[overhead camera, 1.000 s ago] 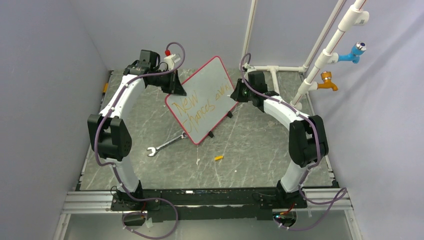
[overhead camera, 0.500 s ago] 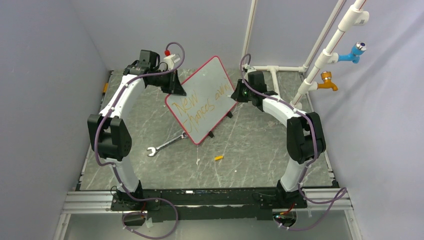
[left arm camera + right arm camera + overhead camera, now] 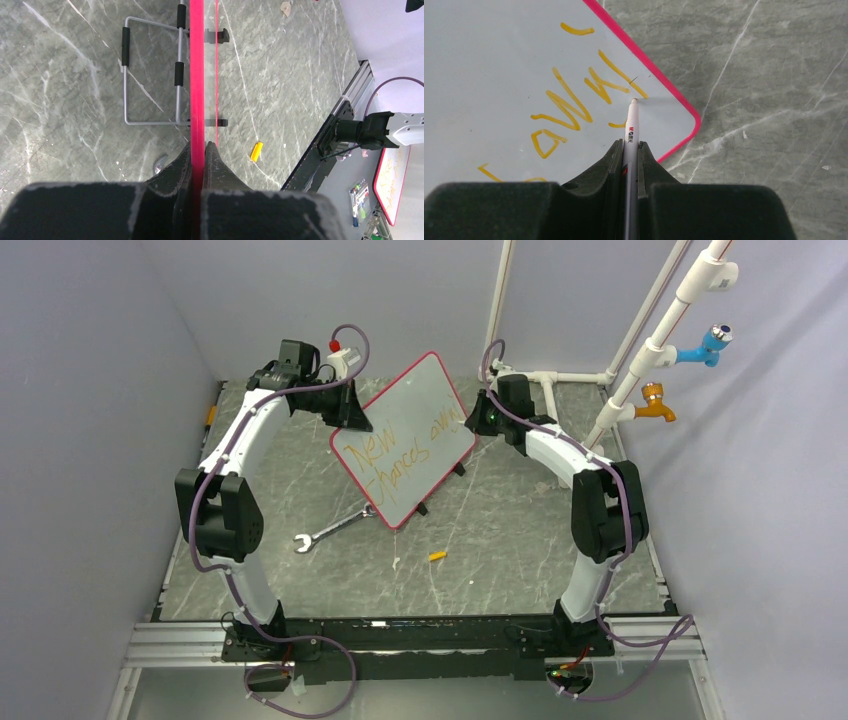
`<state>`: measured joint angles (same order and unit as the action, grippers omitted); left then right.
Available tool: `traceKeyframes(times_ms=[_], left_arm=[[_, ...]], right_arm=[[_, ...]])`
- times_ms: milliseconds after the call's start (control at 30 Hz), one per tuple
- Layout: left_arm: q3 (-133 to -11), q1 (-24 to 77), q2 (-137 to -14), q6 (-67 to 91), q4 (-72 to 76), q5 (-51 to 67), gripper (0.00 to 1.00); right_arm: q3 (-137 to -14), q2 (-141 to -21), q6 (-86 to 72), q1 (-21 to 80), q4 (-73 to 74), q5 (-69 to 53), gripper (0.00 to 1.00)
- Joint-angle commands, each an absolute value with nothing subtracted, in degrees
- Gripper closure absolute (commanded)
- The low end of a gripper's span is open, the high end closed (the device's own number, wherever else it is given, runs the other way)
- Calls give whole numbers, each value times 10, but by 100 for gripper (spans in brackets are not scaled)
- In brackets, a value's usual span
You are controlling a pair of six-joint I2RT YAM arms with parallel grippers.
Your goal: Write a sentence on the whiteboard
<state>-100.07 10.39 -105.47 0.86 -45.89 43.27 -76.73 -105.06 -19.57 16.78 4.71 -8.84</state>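
Pen tip at the sentence's end, board corner close by

The right gripper point(image 3: 629, 146), clamped on a slim white marker pen point(image 3: 630, 127) pointing to 12 o'clock, meets the propped red-framed white whiteboard point(image 3: 484, 55). The orange handwritten sentence point(image 3: 569, 102) lies at 10 o'clock and the board's rounded corner at 4. The left gripper point(image 3: 198, 150) is closed on the board's edge.

One whiteboard point(image 3: 410, 425) on the desk point(image 3: 500, 530) carries one sentence point(image 3: 395, 455) in two slanted lines. Below it lie one wrench point(image 3: 330, 530) and one small yellow piece point(image 3: 437, 556), perhaps a cap. One marker point(image 3: 631, 120); two tools, left tool point(image 3: 198, 147) and right tool point(image 3: 629, 145); two taps at upper right, blue tap point(image 3: 708, 345) and orange tap point(image 3: 655, 400).
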Motion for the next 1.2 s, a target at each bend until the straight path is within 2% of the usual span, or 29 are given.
traceKeyframes(times_ms=[0, 267, 700, 1167], left_arm=[[-989, 119, -1054, -57, -479, 380, 100], [-988, 119, -1051, -58, -479, 381, 100], [-987, 119, -1050, -58, -479, 381, 100], [-987, 119, -1049, -58, -479, 382, 100]], right_arm=[[-769, -1037, -196, 172, 31, -93, 100], [-746, -1002, -199, 171, 30, -99, 100], [-767, -1031, -205, 172, 27, -114, 100], [-685, -1013, -209, 172, 13, -113, 100]])
